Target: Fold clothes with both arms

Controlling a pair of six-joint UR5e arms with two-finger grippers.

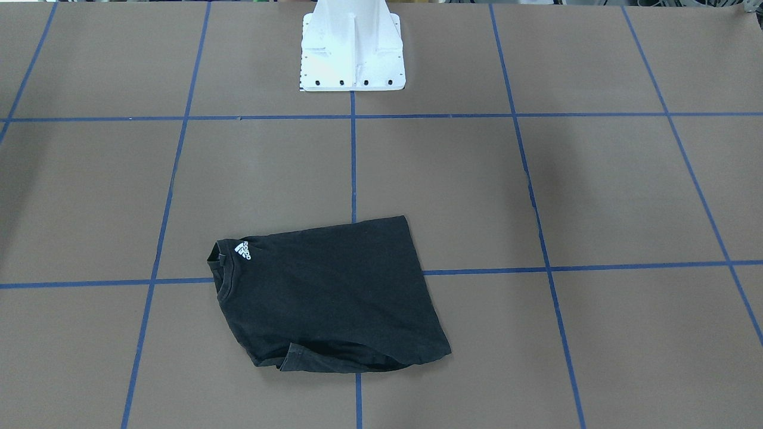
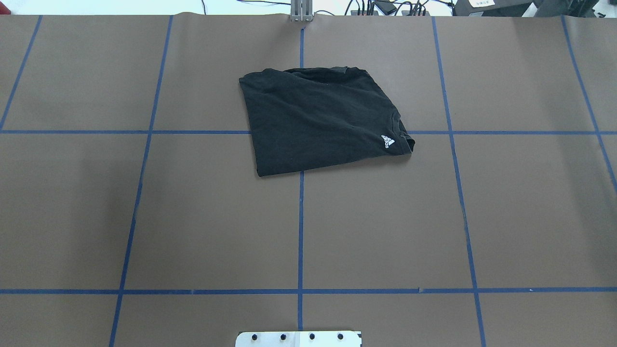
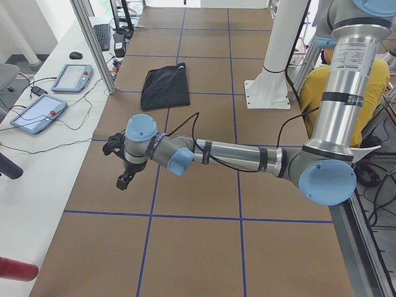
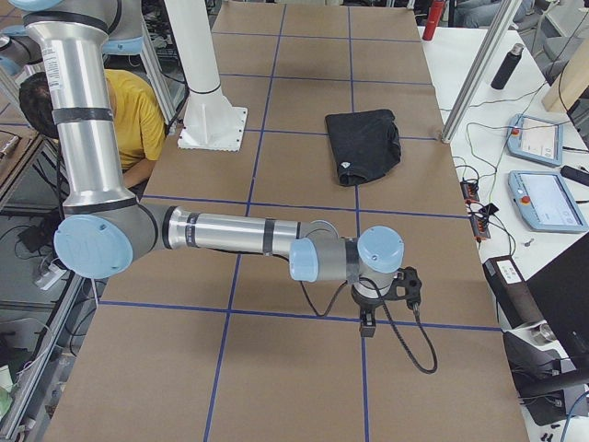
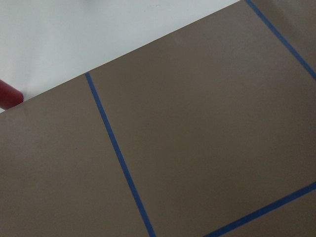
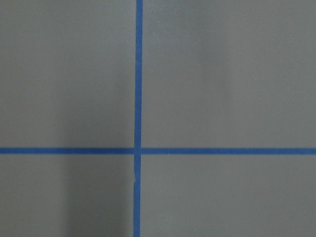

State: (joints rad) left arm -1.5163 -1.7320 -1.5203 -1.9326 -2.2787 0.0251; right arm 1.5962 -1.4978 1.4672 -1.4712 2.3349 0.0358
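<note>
The black T-shirt lies folded into a rough rectangle on the brown table, with a small white logo by the collar. The overhead view has the T-shirt at the far middle of the table. No arm touches it. My left gripper hangs over bare table far from the T-shirt, and it is open. My right gripper hovers over the table's other end, well away from the T-shirt, and it is open too. The right wrist view holds only table; the left also shows the white bench and a red object.
Blue tape lines grid the brown table. The white pedestal base stands at the robot's side. White side benches carry teach pendants and cables. A person in yellow sits behind the robot. A red object lies off the table edge.
</note>
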